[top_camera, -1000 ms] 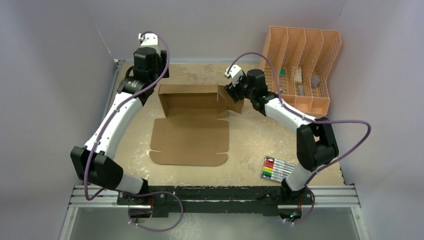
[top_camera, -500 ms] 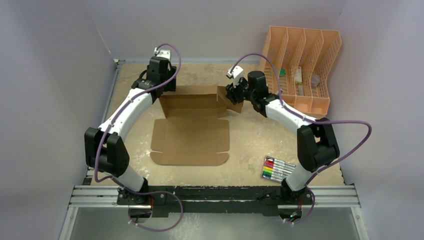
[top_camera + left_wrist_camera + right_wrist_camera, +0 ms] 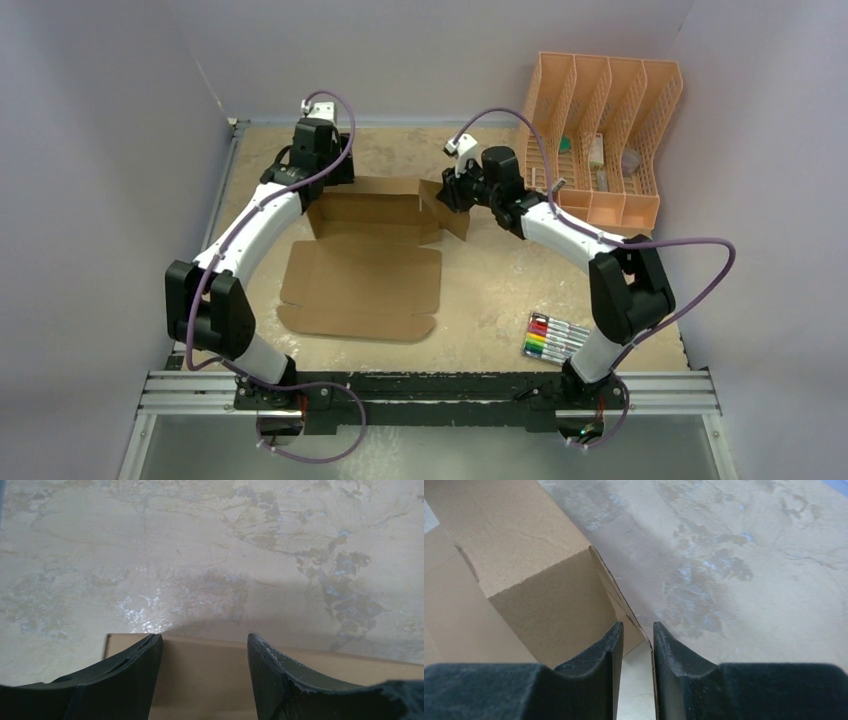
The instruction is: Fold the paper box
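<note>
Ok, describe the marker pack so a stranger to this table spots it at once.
On the table, look at the near right corner, just beside the base of the right arm. A flat marker pack lies there. It is the only multi-coloured thing: the paper box is plain brown, the slotted organizer peach.

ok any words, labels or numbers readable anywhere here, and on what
No text can be read in any view.
cardboard box: plain brown, no print.
marker pack: any print too small to read.
Items in the peach organizer: too small to read.
</note>
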